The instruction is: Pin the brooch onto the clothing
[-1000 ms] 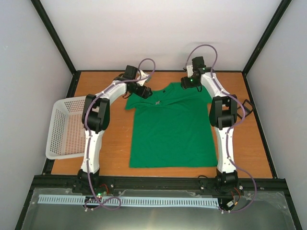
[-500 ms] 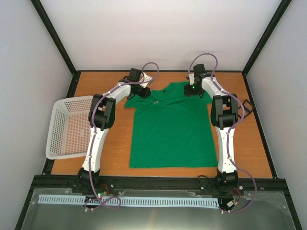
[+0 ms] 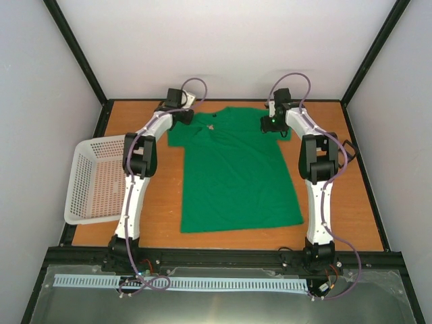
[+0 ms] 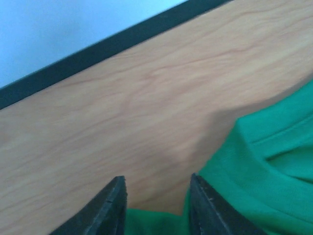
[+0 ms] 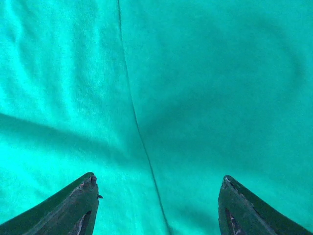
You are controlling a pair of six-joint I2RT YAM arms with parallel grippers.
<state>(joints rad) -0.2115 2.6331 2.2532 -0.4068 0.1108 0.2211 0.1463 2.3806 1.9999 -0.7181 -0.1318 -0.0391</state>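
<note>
The green T-shirt (image 3: pixel 236 175) lies flat on the wooden table with its neckline at the far side. The brooch (image 3: pixel 211 125) is a tiny silvery speck on the shirt just below the neckline. My left gripper (image 3: pixel 181 117) is at the shirt's far left shoulder. In the left wrist view its jaws stand partly apart (image 4: pixel 157 205), with the edge of the green fabric (image 4: pixel 264 171) between and beside them over bare wood. My right gripper (image 3: pixel 270 124) is at the right shoulder. Its jaws are wide open (image 5: pixel 159 205) just above the green fabric (image 5: pixel 205 88) and a seam.
A white mesh basket (image 3: pixel 94 179) stands at the table's left edge. A small black frame-like box (image 3: pixel 347 148) lies right of the right arm. The black frame rail (image 4: pixel 98 49) and the back wall run close behind the left gripper.
The left gripper has moved left and toward the back wall. The shirt has shifted toward the far edge and turned slightly, with the brooch on it. The right gripper has barely moved.
</note>
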